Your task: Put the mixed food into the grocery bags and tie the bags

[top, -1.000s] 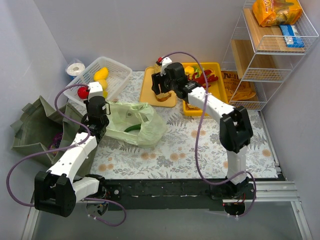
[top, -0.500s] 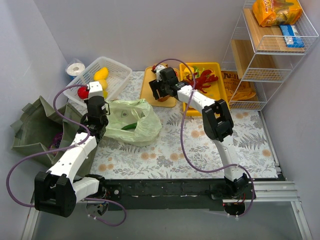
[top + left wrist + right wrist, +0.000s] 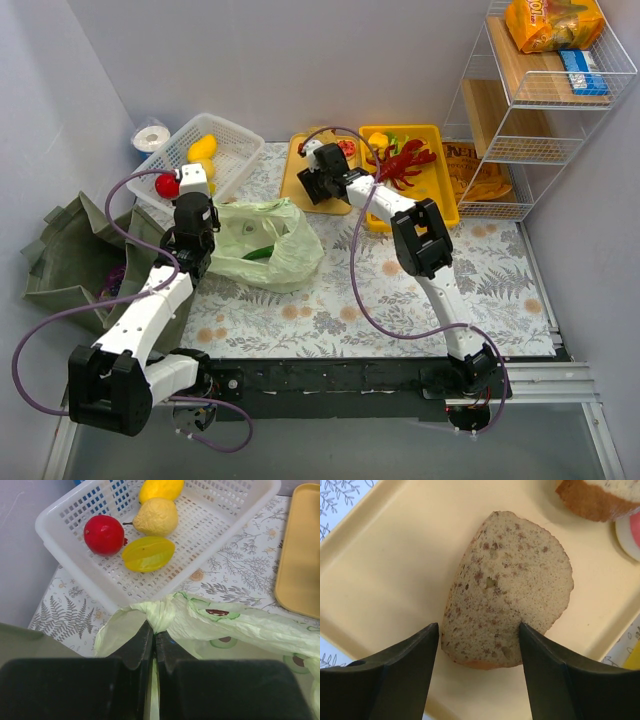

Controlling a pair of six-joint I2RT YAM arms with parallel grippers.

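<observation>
Leaf-printed cloth covered the table (image 3: 400, 300) in the overhead view, and the pale-green bag (image 3: 270, 245) lay crumpled on it with a green piece (image 3: 262, 255) showing inside. At the bag's left edge the left gripper (image 3: 197, 212) met its plastic. Beyond the bag and to its right, the right gripper (image 3: 322, 188) hung low over a yellow tray (image 3: 295, 195). From the left wrist, the jaws were pressed together, pinching the bag's bunched handle (image 3: 159, 616), with a white basket (image 3: 65, 565) of fruit just beyond the bag. From the right wrist, the jaws stood spread, and the bread slice (image 3: 510, 585) lay flat on the tray, its nearer end between the fingertips (whether they touched it could not be told). The step in hand looked to be picking up bread for the bag. The next move would call for closing on the slice's sides, lifting it clear, and carrying it across to the bag's mouth.
</observation>
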